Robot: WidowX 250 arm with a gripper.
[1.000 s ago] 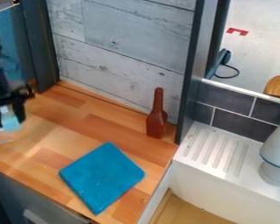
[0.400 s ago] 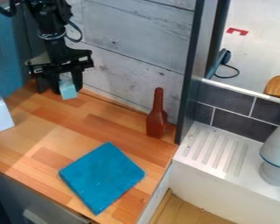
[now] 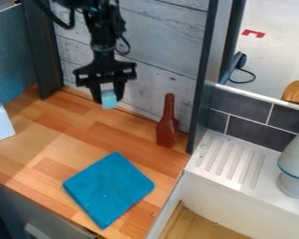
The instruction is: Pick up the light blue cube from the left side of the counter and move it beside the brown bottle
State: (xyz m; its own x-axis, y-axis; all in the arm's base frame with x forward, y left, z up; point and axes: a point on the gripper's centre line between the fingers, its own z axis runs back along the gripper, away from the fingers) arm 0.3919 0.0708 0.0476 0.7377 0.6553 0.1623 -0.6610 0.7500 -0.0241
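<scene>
Gripper (image 3: 108, 97) grasps 1 light-blue block (image 3: 109, 99) above a wooden counter (image 3: 64, 126) (brown bottle (image 3: 167, 128) standing nearby).

Bright light leaves soft shading across the counter (image 3: 60, 138)

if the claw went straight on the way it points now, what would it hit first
Probably the wooden counter near the back wall, with the pale blue block in the claw touching first. Its height is unclear, so the spot is uncertain.
</scene>
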